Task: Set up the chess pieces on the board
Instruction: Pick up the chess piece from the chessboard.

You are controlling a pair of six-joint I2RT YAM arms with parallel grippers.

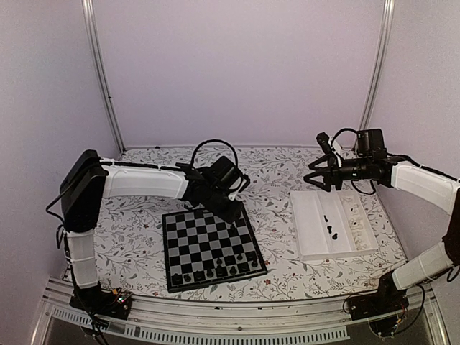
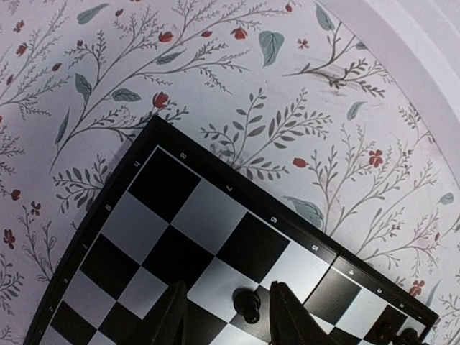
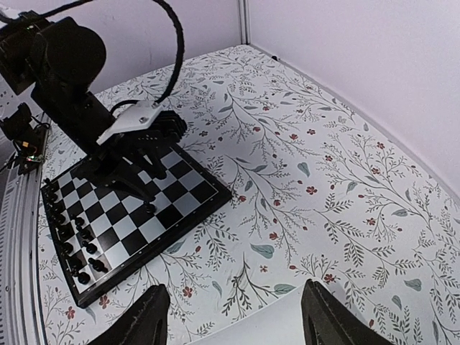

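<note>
Left gripper (image 2: 228, 286) is low over the far right part of the chessboard (image 2: 144, 237), fingers (image 2: 175, 316) partly apart and straddling one black pawn (image 2: 249, 305). There is a clear gap on one side of the pawn and the other finger is close, but no squeeze shows, so the pawn is not held. The pawn stands upright on the board near its far edge. Right gripper (image 3: 234, 286) is wide open with nothing between its fingers, hanging in the air over the far end of the white compartmented tray (image 1: 310, 233). The tray sits right of the board, well apart from it, with long compartments running near to far. The middle compartment has a few black chess pieces (image 1: 329, 227) loose in it. The right-hand compartment has some pale pieces (image 1: 354, 223), too small to say which kind. The left compartment looks bare. The chessboard is flat and square, with black and grey-white squares, a thin black border and small white digits along the rim, and it is turned slightly askew on the floral tablecloth (image 1: 280, 172). Most black pieces already on it stand upright in the two rows nearest the arm bases (image 1: 215, 272), and those rows are not full. Piece types there are too small to tell.
</note>
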